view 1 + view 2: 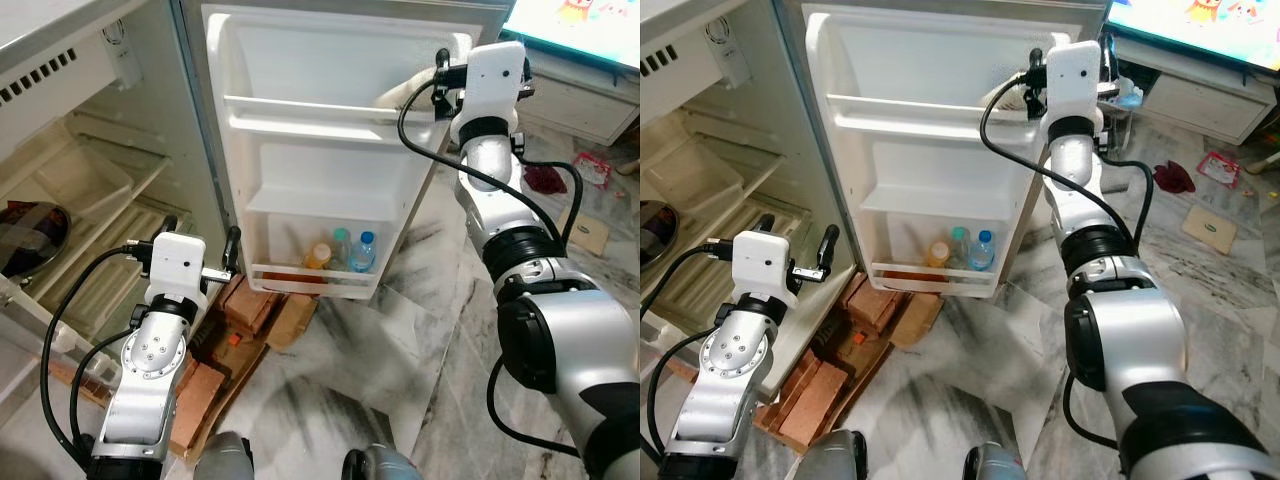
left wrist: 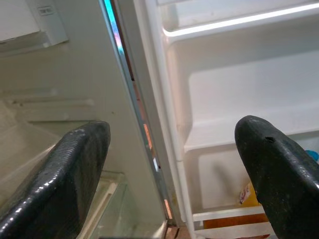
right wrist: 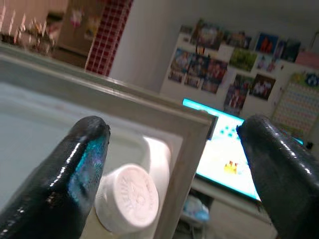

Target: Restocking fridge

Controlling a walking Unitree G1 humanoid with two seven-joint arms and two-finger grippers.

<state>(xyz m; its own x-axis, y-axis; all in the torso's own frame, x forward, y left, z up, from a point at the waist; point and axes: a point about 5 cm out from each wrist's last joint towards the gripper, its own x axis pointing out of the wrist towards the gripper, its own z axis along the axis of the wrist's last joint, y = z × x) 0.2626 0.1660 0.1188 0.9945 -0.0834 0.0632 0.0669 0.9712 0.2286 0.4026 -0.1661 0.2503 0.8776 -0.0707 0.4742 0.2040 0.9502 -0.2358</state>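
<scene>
The fridge door [image 1: 330, 150] stands open, its white shelves facing me. A white bottle with a white cap [image 3: 127, 197] lies tilted in the top door shelf [image 1: 310, 110]. My right gripper [image 3: 172, 133] is open at that shelf's outer corner, straddling the door's edge, with the cap beside one finger [image 3: 82, 159]. Three small bottles, orange [image 1: 319, 256], green-capped [image 1: 341, 243] and blue-capped [image 1: 363, 252], stand in the bottom door shelf. My left gripper [image 1: 200, 240] is open and empty, low by the hinge edge of the fridge body.
Bricks [image 1: 235, 320] prop up the fridge base on the marble floor. A dark bowl [image 1: 30, 235] sits on an inner fridge shelf at left. A lit TV [image 1: 590, 25] on a white cabinet stands behind the door, with a red cloth [image 1: 545, 178] on the floor.
</scene>
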